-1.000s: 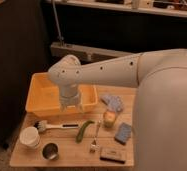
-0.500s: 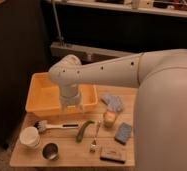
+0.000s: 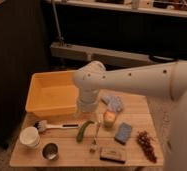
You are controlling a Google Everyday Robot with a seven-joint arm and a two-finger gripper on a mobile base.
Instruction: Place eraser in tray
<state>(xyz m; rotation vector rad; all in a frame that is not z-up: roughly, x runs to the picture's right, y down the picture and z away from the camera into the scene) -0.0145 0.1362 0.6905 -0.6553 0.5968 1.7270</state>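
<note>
The tray [image 3: 43, 106] sits on the rear left of the wooden table [image 3: 72, 156]. The part of its floor that shows is plain yellow, and its right end is hidden behind the robot's arm [image 3: 132, 80]. At the front left stand 2 small containers: a white bowl [image 3: 29, 136] showing a pale inside, and just right of it a metal cup [image 3: 50, 151] whose inside is too dark to read.

The gripper [image 3: 86, 106] hangs at the tray's front right corner, above the table and well apart from the eraser [image 3: 113, 155]. It is partly open, and nothing is seen in its hold.

The eraser lies flat close to the table's front edge, right of centre. Bare wood runs from it left to the metal cup. Behind it, near but apart, lies a blue sponge [image 3: 123, 132], and a cluster of dark red grapes [image 3: 146, 142] sits by the right edge. Between eraser and tray lie a green pepper [image 3: 84, 130], a slim metal utensil [image 3: 95, 137] and a brush [image 3: 43, 126] with its white and black handle pointing right. An orange-yellow item [image 3: 109, 118] and a bluish cloth [image 3: 113, 102] lie right of the gripper.

The eraser is a dark rectangular block with a lighter top face.
</note>
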